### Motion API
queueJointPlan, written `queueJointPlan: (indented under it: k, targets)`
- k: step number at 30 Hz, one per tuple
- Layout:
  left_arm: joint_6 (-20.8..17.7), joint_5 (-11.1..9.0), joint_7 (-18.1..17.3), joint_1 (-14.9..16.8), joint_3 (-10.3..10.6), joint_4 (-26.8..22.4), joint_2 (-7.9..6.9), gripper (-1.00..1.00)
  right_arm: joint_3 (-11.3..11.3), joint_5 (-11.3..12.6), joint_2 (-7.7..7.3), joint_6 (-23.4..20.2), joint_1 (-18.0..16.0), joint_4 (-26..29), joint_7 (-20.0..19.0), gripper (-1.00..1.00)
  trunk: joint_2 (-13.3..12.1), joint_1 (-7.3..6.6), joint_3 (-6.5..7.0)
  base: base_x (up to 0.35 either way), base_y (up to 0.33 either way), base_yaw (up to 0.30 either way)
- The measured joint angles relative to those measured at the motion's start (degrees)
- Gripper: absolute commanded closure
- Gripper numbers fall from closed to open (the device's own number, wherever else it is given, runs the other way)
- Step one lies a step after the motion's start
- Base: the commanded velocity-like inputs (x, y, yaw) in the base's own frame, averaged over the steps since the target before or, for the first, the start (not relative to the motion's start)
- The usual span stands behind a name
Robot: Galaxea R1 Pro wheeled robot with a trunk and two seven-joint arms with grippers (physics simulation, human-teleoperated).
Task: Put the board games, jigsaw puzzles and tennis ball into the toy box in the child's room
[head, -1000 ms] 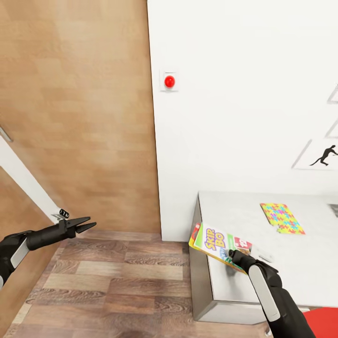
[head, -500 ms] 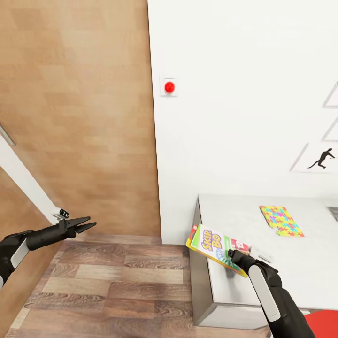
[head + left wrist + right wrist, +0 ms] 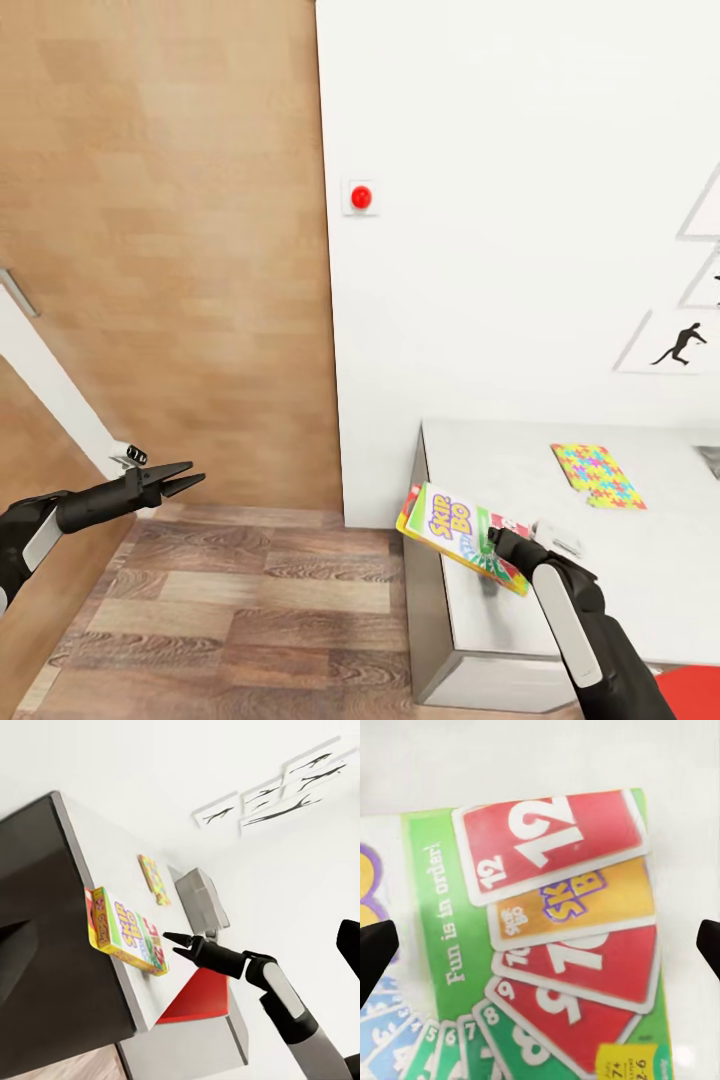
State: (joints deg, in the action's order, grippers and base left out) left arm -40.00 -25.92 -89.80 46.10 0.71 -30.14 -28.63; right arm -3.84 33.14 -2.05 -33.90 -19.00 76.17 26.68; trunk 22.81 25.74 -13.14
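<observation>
Over the table's near corner point(image 3: 440, 470) | Skip-Bo board game point(image 3: 455, 525) is pinched by right gripper point(image 3: 497, 545), tilted, carried for transfer | jigsaw puzzle point(image 3: 597, 476) lies farther along table | left gripper point(image 3: 180, 481), jaws slightly parted, is kept idle aside.

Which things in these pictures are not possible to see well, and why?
- Grey toy box: head view, cut off by the right edge.
- Skip-Bo board game: right wrist view, edges run out of frame.
- Right gripper: head view, whether the game box is held or resting on the table is unclear.
- Jigsaw puzzle: left wrist view, too small.
</observation>
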Motion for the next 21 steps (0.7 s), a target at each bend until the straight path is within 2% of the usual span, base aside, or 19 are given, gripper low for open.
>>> queueJointPlan:
  k: [7, 10, 12, 16, 18, 21]
  targets:
    - [0.00, 0.03, 0.00, 0.00, 0.00, 0.00, 0.00, -1.00, -0.05, 0.55, -0.33, -1.08, 0.20, 7.23, 0.10, -1.00, 0.00, 0.00, 0.63, 0.000, 0.000, 0.000]
    - [0.00, 0.02, 0.00, 0.00, 0.00, 0.00, 0.00, -1.00, -0.05, 0.70, -0.31, -2.98, 0.18, 9.91, 0.09, -1.00, 0.00, 0.00, 0.89, 0.000, 0.000, -0.008]
    - [0.00, 0.04, 0.00, 0.00, 0.00, 0.00, 0.00, -1.00, -0.08, 0.79, -0.20, -5.79, 0.17, 11.60, 0.02, -1.00, 0.00, 0.00, 1.07, 0.000, 0.000, -0.038]
    - [0.00, 0.05, 0.00, 0.00, 0.00, 0.00, 0.00, -1.00, -0.30, 1.09, -0.17, -8.86, 0.17, 12.95, -0.46, -1.00, 0.00, 0.00, 1.43, 0.000, 0.000, -0.051]
    - [0.05, 0.06, 0.00, 0.00, -0.02, 0.00, -0.02, -1.00, -0.42, 1.62, -0.28, -9.89, 0.17, 13.39, -1.77, -1.00, 0.00, 0.00, 1.61, 0.000, 0.000, -0.057]
    - [0.18, 0.06, 0.00, 0.00, -0.04, 0.01, -0.06, -1.00, -0.52, 3.28, -0.47, -11.22, 0.17, 13.70, -6.49, -1.00, 0.00, 0.00, 1.88, 0.000, 0.000, -0.059]
